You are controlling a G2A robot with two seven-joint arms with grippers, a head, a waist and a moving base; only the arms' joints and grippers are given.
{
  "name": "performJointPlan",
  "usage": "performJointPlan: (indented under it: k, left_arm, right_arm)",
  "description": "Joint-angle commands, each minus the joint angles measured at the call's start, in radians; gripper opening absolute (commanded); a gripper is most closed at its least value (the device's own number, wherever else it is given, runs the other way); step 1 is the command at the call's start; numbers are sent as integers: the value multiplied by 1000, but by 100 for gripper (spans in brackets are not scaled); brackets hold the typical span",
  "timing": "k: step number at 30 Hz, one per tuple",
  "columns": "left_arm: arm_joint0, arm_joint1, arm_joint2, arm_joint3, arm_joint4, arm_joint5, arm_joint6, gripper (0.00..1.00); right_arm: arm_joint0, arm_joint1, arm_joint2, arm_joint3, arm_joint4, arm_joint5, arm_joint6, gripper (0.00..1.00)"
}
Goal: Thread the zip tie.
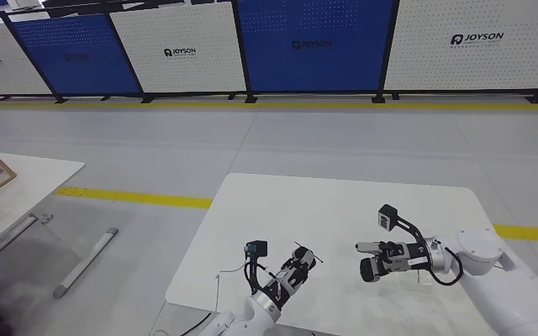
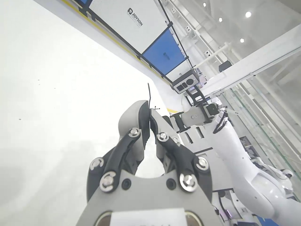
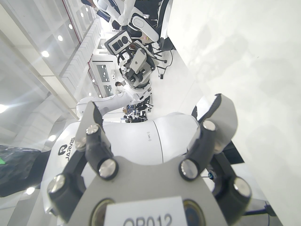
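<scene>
Left hand pinching zip tie, white table

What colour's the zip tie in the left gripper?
Black thin zip tie, clearest in left wrist view.

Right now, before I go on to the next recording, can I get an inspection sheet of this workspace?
Surface: white table, a few small dark specks on it.
Job's things: black zip tie, pinched in the left tool, one end sticking out past the fingertips; no loop seen.
Clutter: a clear plastic item on the table by the right tool.
Grippers: left tool shut on the zip tie; right tool open and holding nothing, apart from the left tool, both over the table.
Cables: black cable looped at the left wrist; a second black loop at the right wrist.
Surroundings: blue and white panels, yellow floor line, second table off to the side.
</scene>
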Motion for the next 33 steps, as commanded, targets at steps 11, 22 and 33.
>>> performJointPlan:
  k: [11, 22, 33]
  left_arm:
    - [19, 1, -2, -42, -42, -81, 14, 0]
    - [30, 3, -7, -54, -81, -89, -15, 0]
    - [30, 3, -7, -54, -81, -89, -15, 0]
  right_arm:
    - [0, 0, 0, 0, 0, 0, 0, 100]
    - [0, 0, 0, 0, 0, 0, 0, 100]
    - [-18, 43, 89, -69, -141, 82, -17, 100]
